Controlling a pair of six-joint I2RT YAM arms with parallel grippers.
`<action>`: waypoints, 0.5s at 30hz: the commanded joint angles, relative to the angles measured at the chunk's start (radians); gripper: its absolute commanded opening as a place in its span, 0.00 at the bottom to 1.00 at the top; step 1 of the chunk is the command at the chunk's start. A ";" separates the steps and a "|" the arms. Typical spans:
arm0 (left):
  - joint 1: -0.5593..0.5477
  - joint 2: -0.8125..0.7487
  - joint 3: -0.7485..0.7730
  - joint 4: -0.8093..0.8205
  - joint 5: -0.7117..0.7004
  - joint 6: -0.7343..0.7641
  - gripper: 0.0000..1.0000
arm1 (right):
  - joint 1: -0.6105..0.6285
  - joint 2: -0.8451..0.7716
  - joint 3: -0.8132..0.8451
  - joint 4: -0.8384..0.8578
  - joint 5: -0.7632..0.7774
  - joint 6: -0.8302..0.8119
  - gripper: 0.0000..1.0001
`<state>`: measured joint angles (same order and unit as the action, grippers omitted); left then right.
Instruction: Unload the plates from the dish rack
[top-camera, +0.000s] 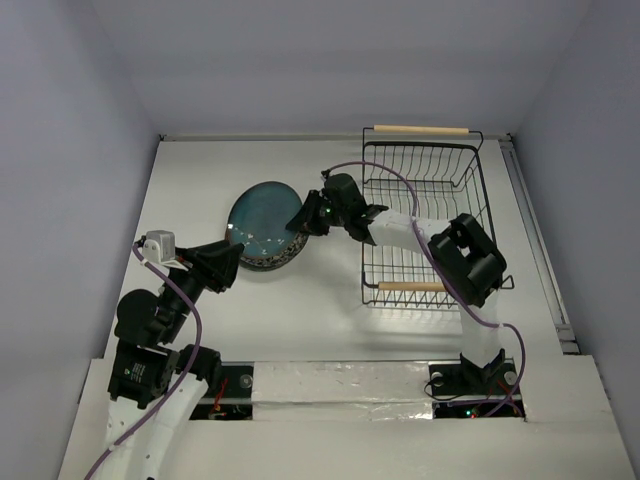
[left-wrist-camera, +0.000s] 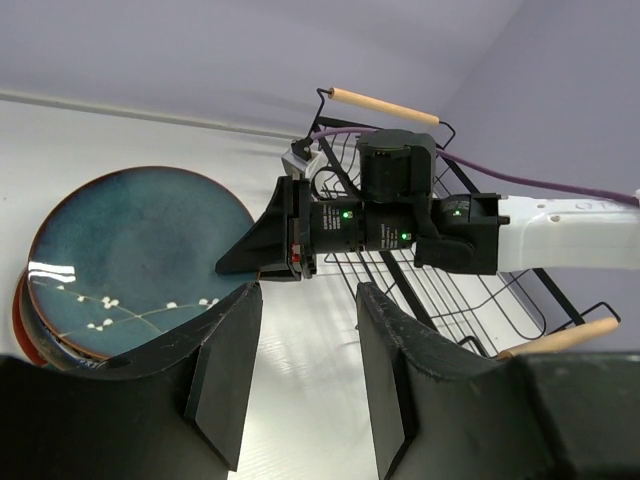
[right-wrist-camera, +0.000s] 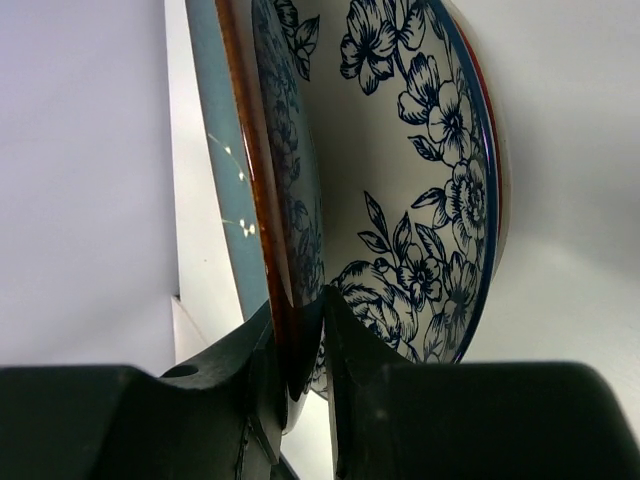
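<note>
Glossy teal plate (top-camera: 262, 222), topmost of a pile left of the middle of the desk (top-camera: 300, 330), over the floral plate (right-wrist-camera: 430, 200) and a third plate (left-wrist-camera: 18, 320) showing only a reddish rim. Pinched at the edge facing the desk's right side by the right gripper (top-camera: 300, 218), fingers (right-wrist-camera: 250, 380) clamped on the brown rim. Apparently tilted up off the floral plate on that side, so judged close to release onto the pile. Toward the near-left corner, the left gripper (left-wrist-camera: 305, 340): spread wide, holding nothing, aimed across the pile's near edge, just beside it. By the far-right corner, the dish rack (top-camera: 430, 180), long axis running near to far: only bare wire, no plate seen inside.
</note>
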<state>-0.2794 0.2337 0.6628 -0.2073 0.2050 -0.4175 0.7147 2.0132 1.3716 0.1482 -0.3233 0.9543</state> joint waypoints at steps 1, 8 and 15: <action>0.005 0.007 -0.003 0.039 -0.001 -0.003 0.40 | 0.017 -0.034 0.060 0.188 -0.062 0.020 0.24; 0.005 0.004 -0.002 0.039 -0.004 -0.003 0.40 | 0.026 -0.028 0.078 0.096 -0.037 -0.054 0.50; 0.005 -0.002 -0.002 0.037 -0.003 -0.003 0.40 | 0.054 -0.047 0.150 -0.175 0.130 -0.230 0.76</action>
<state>-0.2794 0.2337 0.6628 -0.2073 0.2047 -0.4175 0.7486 2.0148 1.4349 0.0372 -0.2790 0.8360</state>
